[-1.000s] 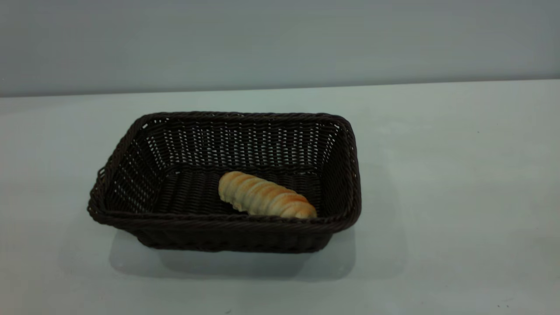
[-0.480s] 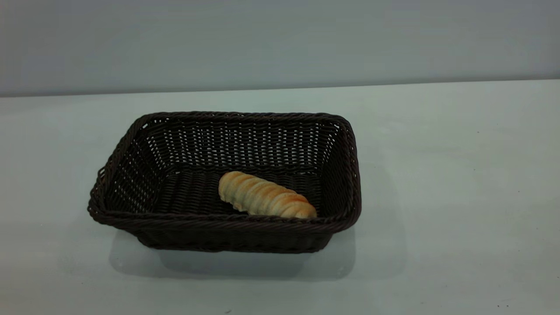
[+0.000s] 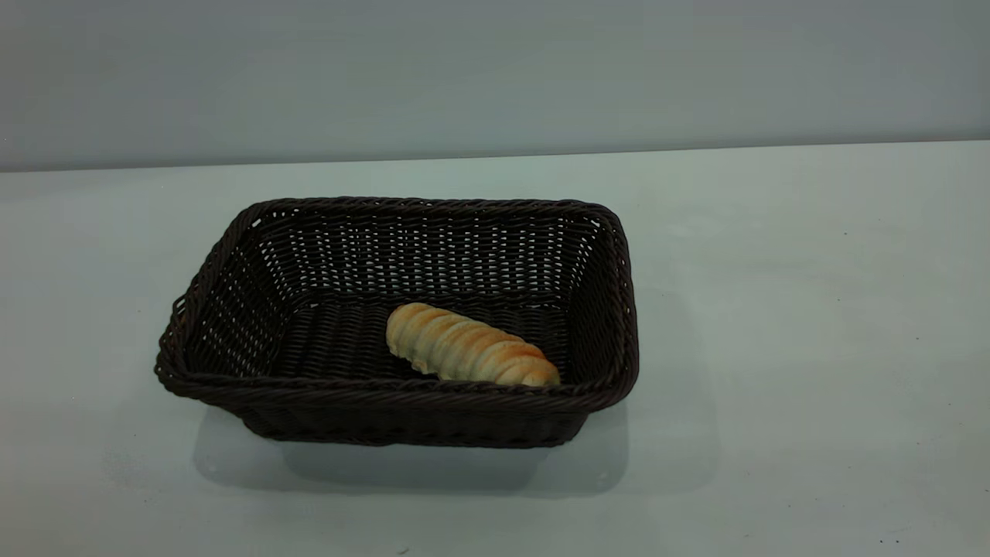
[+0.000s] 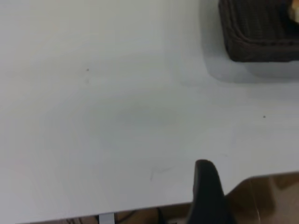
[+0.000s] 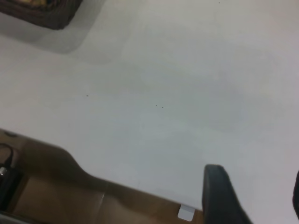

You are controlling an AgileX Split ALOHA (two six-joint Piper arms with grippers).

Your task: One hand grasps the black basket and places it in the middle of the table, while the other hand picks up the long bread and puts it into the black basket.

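Note:
The black basket (image 3: 402,418) stands on the table (image 3: 773,309), left of centre in the exterior view. The long bread (image 3: 468,354) lies inside it on the floor, near the front right corner. Neither arm shows in the exterior view. In the left wrist view my left gripper (image 4: 208,189) hangs over the table's edge, far from the basket's corner (image 4: 259,32). In the right wrist view my right gripper (image 5: 254,200) is open and empty over the table's edge, with the basket's corner (image 5: 46,14) far off.
The table's edge and the brown floor beyond it show in both wrist views (image 4: 261,196) (image 5: 70,191). A small white tag (image 5: 187,213) sticks out at the table's edge near my right gripper. A grey wall (image 3: 495,70) rises behind the table.

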